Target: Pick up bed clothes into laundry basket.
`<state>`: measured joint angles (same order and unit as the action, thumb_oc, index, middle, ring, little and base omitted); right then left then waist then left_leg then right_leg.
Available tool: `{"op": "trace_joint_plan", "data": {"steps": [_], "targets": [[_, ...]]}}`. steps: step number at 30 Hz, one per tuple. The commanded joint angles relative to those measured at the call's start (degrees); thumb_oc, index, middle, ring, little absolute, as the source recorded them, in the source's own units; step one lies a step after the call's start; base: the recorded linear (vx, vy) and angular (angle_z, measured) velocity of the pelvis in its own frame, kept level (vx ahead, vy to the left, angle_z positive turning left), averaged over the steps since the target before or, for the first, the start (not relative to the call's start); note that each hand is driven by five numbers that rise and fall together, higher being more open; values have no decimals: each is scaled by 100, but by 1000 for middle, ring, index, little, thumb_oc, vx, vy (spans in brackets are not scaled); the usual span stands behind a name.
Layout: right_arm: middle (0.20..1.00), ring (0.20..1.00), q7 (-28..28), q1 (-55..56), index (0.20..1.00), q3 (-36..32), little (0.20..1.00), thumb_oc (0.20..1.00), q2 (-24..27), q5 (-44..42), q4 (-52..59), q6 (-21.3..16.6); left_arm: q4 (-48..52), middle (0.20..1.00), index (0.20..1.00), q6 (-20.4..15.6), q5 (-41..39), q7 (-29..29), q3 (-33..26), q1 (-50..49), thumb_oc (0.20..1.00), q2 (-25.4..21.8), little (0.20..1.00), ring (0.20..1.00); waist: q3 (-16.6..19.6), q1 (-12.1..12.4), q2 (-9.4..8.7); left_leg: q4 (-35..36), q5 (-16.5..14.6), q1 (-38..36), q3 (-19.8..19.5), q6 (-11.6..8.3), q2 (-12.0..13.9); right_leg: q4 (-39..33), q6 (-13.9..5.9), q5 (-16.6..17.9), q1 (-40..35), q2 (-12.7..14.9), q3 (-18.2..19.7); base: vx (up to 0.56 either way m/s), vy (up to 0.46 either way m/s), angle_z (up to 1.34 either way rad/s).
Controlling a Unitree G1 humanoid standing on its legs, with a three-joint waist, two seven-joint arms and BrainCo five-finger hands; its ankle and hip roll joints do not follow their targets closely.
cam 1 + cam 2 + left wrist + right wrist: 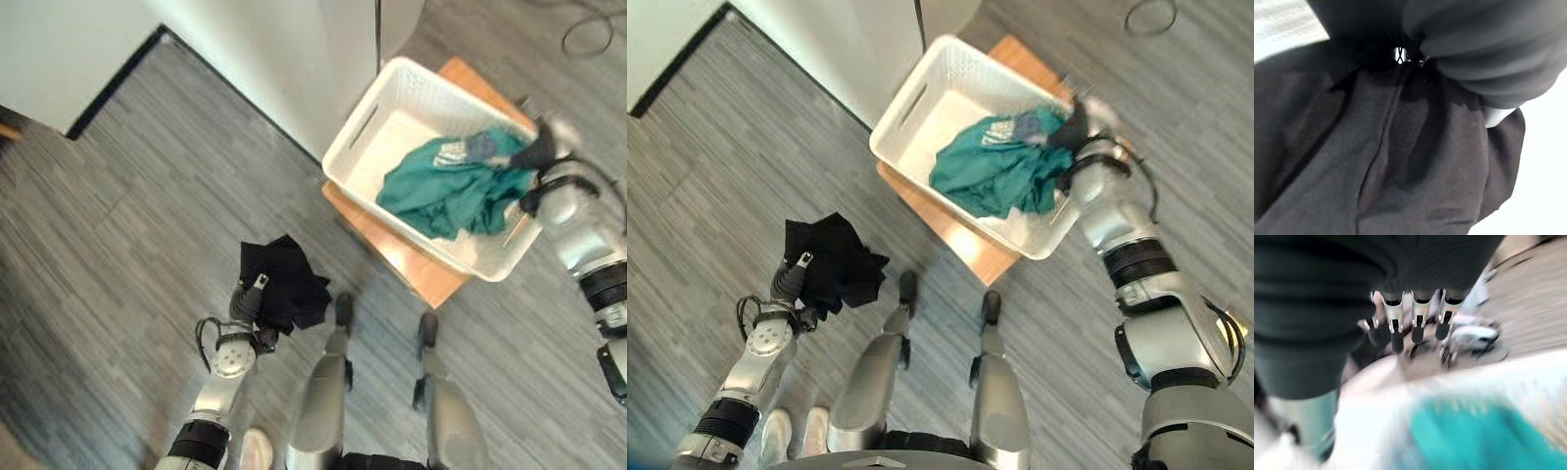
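Observation:
A white laundry basket [358, 132] stands on a low wooden stand [431, 279]. A teal garment [446, 191] lies bunched inside it, against the near right rim. My right hand [537, 147] hovers over that side of the basket, just above the teal cloth; in the right wrist view its fingers [1418, 325] hang straight and hold nothing. Lower left, my left hand [247, 302] is shut on a black garment [286, 282], which hangs bunched above the floor. That black cloth [1400, 161] drapes right past the hand's cover in the left wrist view.
A white wall or cabinet [284, 59] runs along the basket's far left side. Grey plank floor [127, 225] spreads open to the left and in front of the stand.

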<state>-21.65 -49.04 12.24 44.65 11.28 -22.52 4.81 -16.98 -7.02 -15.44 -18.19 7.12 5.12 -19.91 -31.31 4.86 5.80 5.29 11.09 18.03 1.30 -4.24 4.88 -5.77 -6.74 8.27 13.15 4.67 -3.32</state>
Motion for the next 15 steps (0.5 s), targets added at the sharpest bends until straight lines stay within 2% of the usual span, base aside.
{"op": "trace_joint_plan", "data": {"steps": [1,2,3,7,8,10,12,13,15], "targets": [[1000,1000,-986,-107,1000,-625,1000,1000,475,-31,1446,-390,555,200,200,-299,115,-345,-490,92,200,-70,200,200,154,-143,-424,-243,-590,-437,289,-363,253,218,-187,-465,22,307,-132,-18,12,-5],[1000,1000,-969,35,1000,-742,1000,1000,456,0,1571,-356,569,200,200,-289,124,-349,-468,86,200,-94,200,200,154,-111,-439,-237,-586,-449,290,-363,252,213,-188,-463,11,308,-132,-14,32,-4],[1000,1000,-1195,649,1000,-1428,1000,1000,293,-116,2369,-619,698,200,200,-261,212,-465,-683,59,200,-31,200,200,159,-277,-484,-196,-623,-513,361,-364,274,164,-212,-445,7,281,-70,-5,32,-4],[1000,1000,-1403,2010,1000,-2533,1000,1000,-249,-185,3354,-958,1152,200,200,-302,379,-625,-990,4,200,-9,200,200,283,-509,-610,-175,-716,-713,500,-347,322,139,-236,-453,-59,253,59,27,24,-9],[1000,1000,-1386,2145,1000,-2620,1000,1000,-309,-177,3456,-954,1177,200,200,-289,391,-628,-959,-28,200,-39,200,200,300,-463,-633,-169,-721,-734,509,-347,321,139,-238,-458,-73,253,66,43,14,-22],[1000,1000,-1550,2713,1000,-3161,1000,1000,-615,-167,3830,-1223,1596,200,200,-374,648,-762,-1180,46,200,-117,200,200,455,-665,-686,-137,-802,-894,593,-338,360,127,-258,-480,-121,252,137,58,20,-27],[1000,1000,-1562,2980,1000,-3391,1000,1000,-785,-143,4033,-1292,1797,200,200,-367,814,-829,-1241,50,200,-195,200,200,533,-682,-738,-114,-840,-987,646,-338,370,127,-269,-499,-165,250,157,61,8,-21],[1000,1000,-1640,3180,1000,-3621,1000,1000,-892,-122,4146,-1428,1978,200,200,-432,960,-892,-1353,141,200,-245,200,200,649,-813,-778,-103,-891,-1079,704,-336,383,121,-283,-510,-206,243,194,48,8,-13],[1000,1000,-1653,3310,1000,-3753,1000,1000,-953,-149,4215,-1498,2102,200,200,-465,1043,-912,-1405,173,200,-296,200,200,725,-865,-815,-94,-924,-1149,752,-332,392,120,-291,-523,-236,238,217,58,4,-19]]}}
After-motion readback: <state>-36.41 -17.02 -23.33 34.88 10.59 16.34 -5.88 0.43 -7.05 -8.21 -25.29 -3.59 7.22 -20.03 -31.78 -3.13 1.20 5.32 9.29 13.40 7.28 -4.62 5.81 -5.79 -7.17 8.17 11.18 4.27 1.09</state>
